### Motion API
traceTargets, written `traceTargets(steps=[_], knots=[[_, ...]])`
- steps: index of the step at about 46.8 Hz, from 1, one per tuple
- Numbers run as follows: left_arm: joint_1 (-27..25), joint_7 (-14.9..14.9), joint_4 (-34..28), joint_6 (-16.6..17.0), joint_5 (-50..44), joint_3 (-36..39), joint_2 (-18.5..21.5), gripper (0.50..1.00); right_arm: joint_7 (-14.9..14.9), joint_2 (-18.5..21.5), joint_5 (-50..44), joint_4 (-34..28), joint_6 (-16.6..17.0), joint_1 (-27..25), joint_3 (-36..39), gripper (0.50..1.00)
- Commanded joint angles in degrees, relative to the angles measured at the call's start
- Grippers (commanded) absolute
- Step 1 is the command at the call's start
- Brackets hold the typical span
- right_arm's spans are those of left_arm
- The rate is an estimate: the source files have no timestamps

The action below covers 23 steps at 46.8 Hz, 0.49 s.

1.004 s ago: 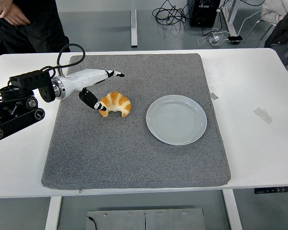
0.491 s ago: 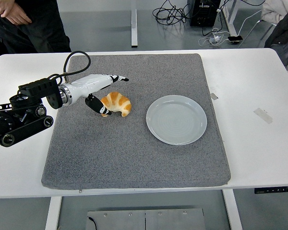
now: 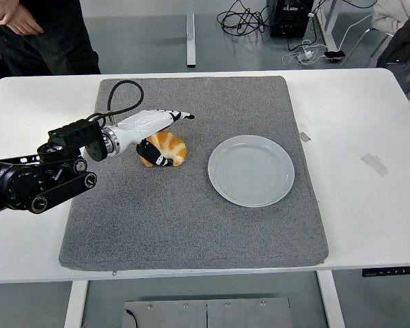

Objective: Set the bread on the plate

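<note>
A robot hand (image 3: 157,133), the left one, is reaching in from the left edge over a grey mat (image 3: 191,225) lying on a white bench (image 3: 355,205). Its fingers are spread wide and not yet closed: the long white fingers are stretching over the far side of the bread (image 3: 169,147), while the dark thumb is sitting low against its near left side, so the hand is bracketing it, likely getting ready to pinch. The bread, a golden croissant, is lying on the mat, curved ends toward the camera. The plate (image 3: 251,170), pale and bare, is sitting on the mat just to the right of the bread, apart from it. The right arm is not showing. Small strips of tape (image 3: 374,164) are lying on the bench at the right. Beyond the bench, a person in dark clothes (image 3: 41,34) is standing at the upper left, and cables (image 3: 260,17) are trailing across the floor.
</note>
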Motion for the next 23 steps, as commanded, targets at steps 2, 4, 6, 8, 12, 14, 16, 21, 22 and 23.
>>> traceTargets(steps=[2,4,6,8,12,14,16,21,22,23], knots=[[-0.1,0.0,0.9,0.4,0.0,0.0,-0.6,0.972,0.0,0.0,0.0,0.0,0.0,0.0,0.0,1.000],[0.0,0.0,1.7,0.6,0.0,0.0,-1.3,0.972,0.0,0.0,0.0,0.0,0.0,0.0,0.0,1.000],[0.0,0.0,2.5,0.8,0.0,0.1,-1.8,0.972,0.0,0.0,0.0,0.0,0.0,0.0,0.0,1.000],[0.0,-0.1,3.0,1.1,0.0,0.1,-2.2,0.972,0.0,0.0,0.0,0.0,0.0,0.0,0.0,1.000],[0.0,-0.2,3.4,1.5,0.4,0.3,-2.5,0.971,0.0,0.0,0.0,0.0,0.0,0.0,0.0,1.000],[-0.1,-0.2,3.5,1.7,0.4,1.2,-2.6,0.972,0.0,0.0,0.0,0.0,0.1,0.0,0.0,1.000],[-0.1,-0.4,3.6,2.3,0.4,2.7,-2.6,0.971,0.0,0.0,0.0,0.0,0.1,0.0,0.0,1.000],[-0.2,-1.0,4.2,4.1,0.3,4.4,-2.6,0.972,0.0,0.0,0.0,0.0,0.0,0.0,0.0,1.000],[-0.2,-1.0,4.2,4.2,0.3,4.5,-2.6,0.972,0.0,0.0,0.0,0.0,0.1,0.0,0.0,1.000],[-0.2,-1.0,4.2,4.3,0.3,4.5,-2.6,0.972,0.0,0.0,0.0,0.0,0.1,0.0,0.0,1.000]])
